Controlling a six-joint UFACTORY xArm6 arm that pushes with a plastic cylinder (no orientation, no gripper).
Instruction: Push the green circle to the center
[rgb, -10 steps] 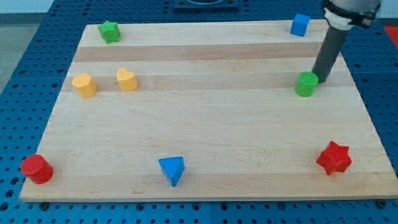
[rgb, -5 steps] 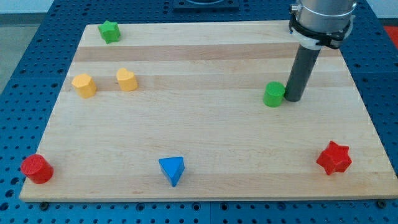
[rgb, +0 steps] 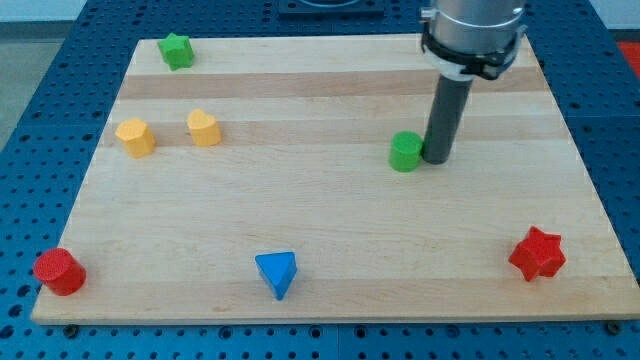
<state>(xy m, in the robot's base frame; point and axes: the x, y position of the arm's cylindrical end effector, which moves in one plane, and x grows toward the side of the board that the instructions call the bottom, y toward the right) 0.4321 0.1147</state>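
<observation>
The green circle (rgb: 405, 152) is a small green cylinder on the wooden board (rgb: 330, 250), a little right of the board's middle. My tip (rgb: 436, 159) stands right against the circle's right side, touching it or nearly so. The dark rod rises from there to the arm's grey collar at the view's top.
A green star (rgb: 176, 50) sits at the top left. Two yellow blocks (rgb: 135, 137) (rgb: 204, 128) lie at the left. A red cylinder (rgb: 58, 271) is at the bottom left, a blue triangle (rgb: 277, 273) at the bottom middle, a red star (rgb: 537, 254) at the bottom right.
My tip has moved left across the board, pushing the green circle left with it. The blue cube at the top right is now hidden behind the arm.
</observation>
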